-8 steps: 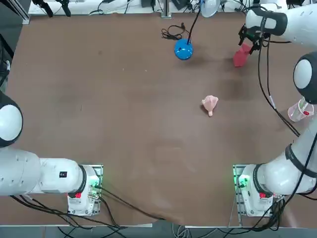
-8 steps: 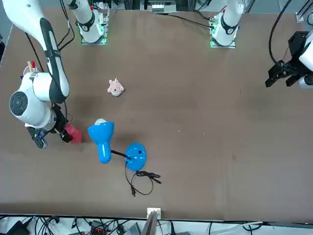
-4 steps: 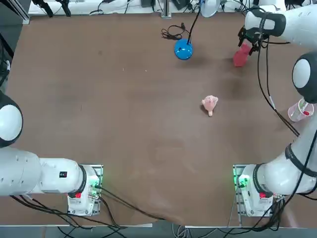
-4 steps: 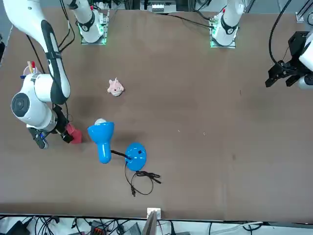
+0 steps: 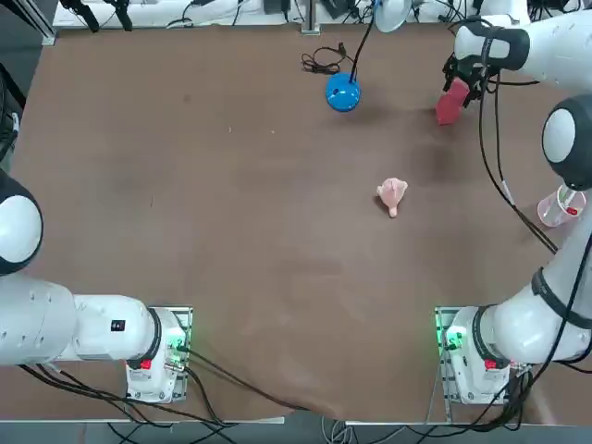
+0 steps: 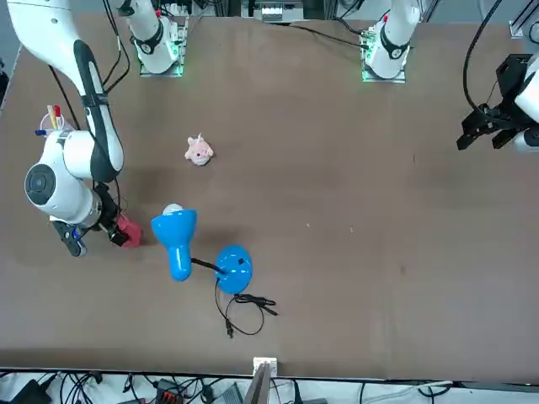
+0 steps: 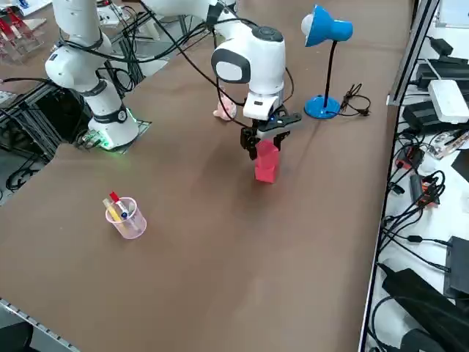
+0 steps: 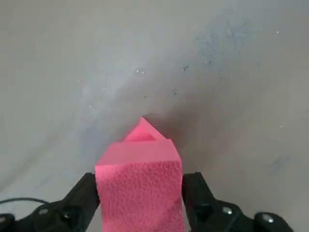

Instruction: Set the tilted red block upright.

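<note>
The red block [image 7: 265,164] stands on the brown table near the far right, a little way from the blue lamp, its lower end on the surface and its top between my fingers. My right gripper [image 7: 264,142] comes down on it from above and is starting to close on its upper part. In the wrist view, the block [image 8: 139,179] fills the gap and both dark fingers [image 8: 87,195] are at its sides. From overhead the block [image 5: 450,102] shows just below the gripper [image 5: 461,78]. In the front view the block [image 6: 128,232] pokes out beside the gripper [image 6: 108,229].
A blue desk lamp [image 7: 327,31] with its round base [image 5: 342,92] and cord stands left of the block. A pale pink lumpy object [image 5: 392,194] lies nearer the table's middle. A clear cup with pens [image 5: 561,205] sits by the right edge.
My right wrist has come down slightly. The fingers are starting to draw in toward the block.
</note>
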`<state>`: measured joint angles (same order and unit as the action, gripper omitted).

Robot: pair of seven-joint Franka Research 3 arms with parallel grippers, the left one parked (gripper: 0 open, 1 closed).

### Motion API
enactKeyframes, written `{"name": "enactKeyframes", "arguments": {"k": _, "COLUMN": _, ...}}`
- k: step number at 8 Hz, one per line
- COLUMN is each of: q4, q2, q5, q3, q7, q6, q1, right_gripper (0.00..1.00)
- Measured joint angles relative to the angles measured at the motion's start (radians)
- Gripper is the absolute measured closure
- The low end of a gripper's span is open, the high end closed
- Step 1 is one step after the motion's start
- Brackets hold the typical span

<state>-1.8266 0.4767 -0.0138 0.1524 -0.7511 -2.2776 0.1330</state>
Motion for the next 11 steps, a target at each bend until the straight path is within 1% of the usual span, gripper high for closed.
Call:
{"name": "enactKeyframes", "arguments": {"k": 1, "q4": 0.001, "q2": -0.001, "q5": 0.0, "q3": 0.0, "q7": 0.014, "q6": 0.0, "q1": 0.0, "right_gripper": 0.13}}
{"name": "enactKeyframes", "arguments": {"k": 3, "q4": 0.002, "q2": -0.01, "q5": 0.0, "q3": 0.0, "q7": 0.094, "q6": 0.009, "q1": 0.0, "right_gripper": 0.25}}
{"name": "enactKeyframes", "arguments": {"k": 4, "q4": 0.004, "q2": -0.025, "q5": 0.0, "q3": 0.0, "q7": 0.163, "q6": 0.022, "q1": -0.001, "right_gripper": 0.25}}
{"name": "enactKeyframes", "arguments": {"k": 6, "q4": 0.008, "q2": -0.064, "q5": 0.0, "q3": 0.0, "q7": 0.324, "q6": 0.05, "q1": 0.0, "right_gripper": 0.3}}
{"name": "enactKeyframes", "arguments": {"k": 7, "q4": 0.008, "q2": -0.078, "q5": 0.0, "q3": -0.002, "q7": 0.405, "q6": 0.06, "q1": 0.001, "right_gripper": 0.3}}
{"name": "enactKeyframes", "arguments": {"k": 9, "q4": 0.008, "q2": -0.078, "q5": 0.0, "q3": -0.012, "q7": 0.566, "q6": 0.062, "q1": 0.002, "right_gripper": 0.3}}
{"name": "enactKeyframes", "arguments": {"k": 11, "q4": 0.009, "q2": -0.065, "q5": 0.0, "q3": -0.02, "q7": 0.68, "q6": 0.056, "q1": 0.003, "right_gripper": 0.3}}
